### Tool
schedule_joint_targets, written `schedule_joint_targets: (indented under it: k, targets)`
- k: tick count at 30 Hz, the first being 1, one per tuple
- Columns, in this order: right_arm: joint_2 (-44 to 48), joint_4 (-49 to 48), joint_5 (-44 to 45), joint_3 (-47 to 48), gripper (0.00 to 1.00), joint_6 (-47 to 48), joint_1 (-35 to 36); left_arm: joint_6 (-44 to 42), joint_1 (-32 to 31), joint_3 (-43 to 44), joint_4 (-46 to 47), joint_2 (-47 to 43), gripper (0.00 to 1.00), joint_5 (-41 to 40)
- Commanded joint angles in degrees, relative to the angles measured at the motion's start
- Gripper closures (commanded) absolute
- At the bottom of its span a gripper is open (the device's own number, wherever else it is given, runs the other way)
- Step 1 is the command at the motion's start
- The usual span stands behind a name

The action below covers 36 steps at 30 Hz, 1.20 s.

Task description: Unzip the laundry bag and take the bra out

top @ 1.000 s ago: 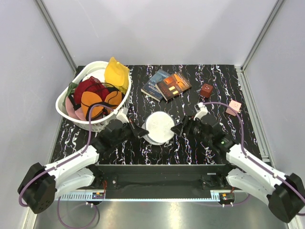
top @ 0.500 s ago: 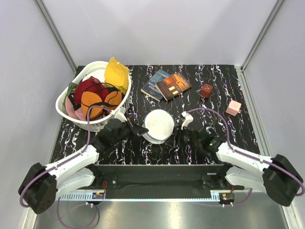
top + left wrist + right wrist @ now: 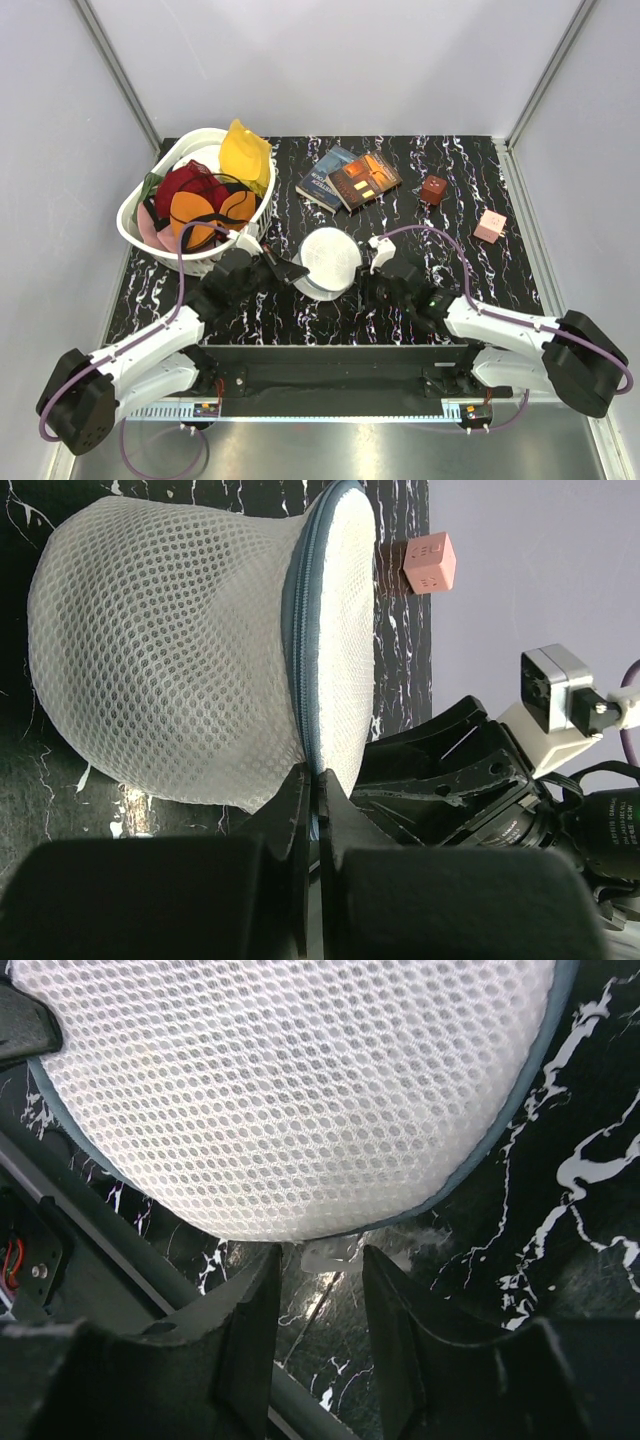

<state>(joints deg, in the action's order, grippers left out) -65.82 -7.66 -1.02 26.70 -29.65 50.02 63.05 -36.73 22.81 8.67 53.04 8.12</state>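
The laundry bag [image 3: 328, 260], a white mesh dome with a grey-blue zip seam, lies tilted at the table's middle. My left gripper [image 3: 298, 272] is shut on the seam edge of the laundry bag [image 3: 170, 650], its jaws pinched together at the rim [image 3: 315, 780]. From the right, my right gripper [image 3: 362, 281] reaches under the bag [image 3: 290, 1090]. Its jaws [image 3: 320, 1260] stand apart, and a small translucent zip tab [image 3: 330, 1252] hangs between them without touching either finger. The bra is hidden; the bag's zip looks closed.
A white slotted basket [image 3: 140, 225] full of coloured garments stands at the back left. Two books [image 3: 350, 180] lie behind the bag. To the right are a dark red cube [image 3: 433, 189] and a pink cube [image 3: 490, 226], and the pink cube [image 3: 430, 562] also appears beyond the bag.
My right gripper has moved left up to the bag and its jaws have narrowed. The bag has shifted slightly left and tilted in my left gripper's hold.
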Motion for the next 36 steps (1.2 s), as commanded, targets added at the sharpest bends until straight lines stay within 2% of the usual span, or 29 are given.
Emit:
schedule_joint_targets:
  k: [1, 5, 12, 19, 25, 26, 27, 28, 30, 33, 36]
  targets:
    - [2.80, -2.89, 3.83, 1.95, 0.56, 4.33, 0.69, -0.38, 0.26, 1.27, 1.79, -1.53, 1.00, 0.32]
    - [2.54, -2.89, 4.09, 1.87, 0.59, 6.62, 0.69, -0.64, 0.43, 1.45, 1.53, -2.06, 1.00, 0.58]
    - [0.26, -4.99, 2.60, 1.95, 0.73, 8.29, 0.61, -1.00, 0.43, 1.89, 1.27, -2.15, 1.00, 1.46]
    - [0.69, -4.82, 2.60, 1.52, 1.00, 7.59, 0.61, -2.75, 2.27, 2.50, 0.91, -1.10, 1.00, 1.98]
    - [3.24, -2.27, 1.98, 0.81, 1.00, 4.87, 0.69, -7.39, 5.35, 6.09, 2.06, 4.08, 0.98, 5.94]
    - [3.68, -2.18, 1.81, 0.64, 1.00, 3.47, 0.69, -8.72, 5.35, 6.98, 1.36, 4.96, 0.87, 6.29]
    - [3.86, -1.83, 1.81, 0.72, 1.00, 2.85, 0.95, -9.86, 5.35, 7.77, 0.92, 5.93, 0.57, 7.34]
    - [3.86, -1.83, 1.72, 0.55, 1.00, 2.23, 1.13, -11.44, 5.27, 8.74, 0.39, 6.29, 0.39, 7.70]
    - [4.47, -2.53, 1.45, 0.20, 1.00, 0.04, 1.66, -12.68, 5.18, 9.01, -2.06, 6.29, 0.17, 6.74]
    - [5.18, -2.45, 2.77, 0.19, 1.00, -2.95, 2.27, -14.88, 4.92, 8.05, -6.81, 4.10, 0.12, 3.41]
    - [4.92, -1.48, 5.06, 0.99, 1.00, -5.06, 2.80, -14.01, 3.69, 4.45, -7.79, 0.50, 0.12, 0.86]
